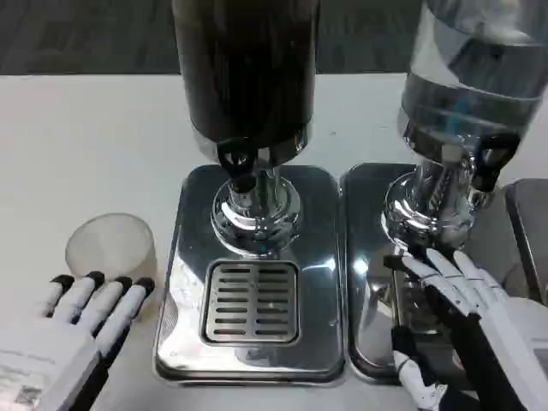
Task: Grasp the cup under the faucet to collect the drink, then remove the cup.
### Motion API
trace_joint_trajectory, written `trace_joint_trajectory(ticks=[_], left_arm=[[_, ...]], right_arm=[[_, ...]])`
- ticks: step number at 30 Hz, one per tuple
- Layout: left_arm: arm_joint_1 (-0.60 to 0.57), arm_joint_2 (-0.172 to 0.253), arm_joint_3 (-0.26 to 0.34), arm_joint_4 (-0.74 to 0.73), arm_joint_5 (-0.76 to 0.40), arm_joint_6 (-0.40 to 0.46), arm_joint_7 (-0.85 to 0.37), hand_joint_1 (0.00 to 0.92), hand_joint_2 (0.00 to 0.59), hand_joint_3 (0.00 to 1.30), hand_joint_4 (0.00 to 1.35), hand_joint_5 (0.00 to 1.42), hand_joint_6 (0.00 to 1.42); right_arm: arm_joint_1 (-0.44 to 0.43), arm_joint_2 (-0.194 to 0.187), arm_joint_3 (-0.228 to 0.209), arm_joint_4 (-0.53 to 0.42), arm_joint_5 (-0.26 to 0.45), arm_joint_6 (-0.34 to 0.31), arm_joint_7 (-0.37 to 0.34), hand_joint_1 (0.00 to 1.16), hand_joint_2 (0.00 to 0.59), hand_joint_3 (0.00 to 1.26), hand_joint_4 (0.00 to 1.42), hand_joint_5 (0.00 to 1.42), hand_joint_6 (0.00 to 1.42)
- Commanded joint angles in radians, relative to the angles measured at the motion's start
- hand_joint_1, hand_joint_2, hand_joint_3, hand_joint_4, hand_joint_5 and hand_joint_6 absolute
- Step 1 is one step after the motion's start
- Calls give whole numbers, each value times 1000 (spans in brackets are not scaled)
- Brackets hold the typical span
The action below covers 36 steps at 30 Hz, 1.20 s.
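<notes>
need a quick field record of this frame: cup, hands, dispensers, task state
cup: translucent cup upright on the white table, left of the dark dispenser's tray
left hand: left hand open, fingers extended just short of the cup
right hand: right hand resting over the clear dispenser's tray, holding nothing
dispensers: dark dispenser at centre; clear dispenser to its right
drip grate: grate bare
task state: cup not yet grasped

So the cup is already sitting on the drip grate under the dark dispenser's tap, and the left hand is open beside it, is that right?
Not quite. The head view shows the cup standing on the white table, left of the drip grate, not under the dark dispenser tap. The left hand is indeed open beside it.
</notes>
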Motion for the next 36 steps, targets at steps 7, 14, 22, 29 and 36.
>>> trace_joint_trajectory(ticks=[7,14,22,29,36], left_arm=[[-15,-5,-11,22,-21,11,0,0,76,0,0,0,0],[-18,-20,4,29,-60,14,27,0,76,0,0,0,0],[-53,-38,20,80,-154,16,48,0,71,0,0,0,0],[-118,-38,23,188,-297,-21,88,0,60,0,0,0,0],[-190,-41,13,279,-381,-42,115,0,52,0,0,0,0]], right_arm=[[-9,-3,-11,7,24,0,16,521,529,196,87,37,62],[-22,-3,-8,20,39,-1,21,522,529,197,87,37,62],[-40,-2,-9,31,47,3,27,522,529,197,88,37,62],[-41,4,-3,43,60,5,30,523,528,197,95,37,63],[-41,5,3,42,61,6,30,523,532,197,106,48,78]])
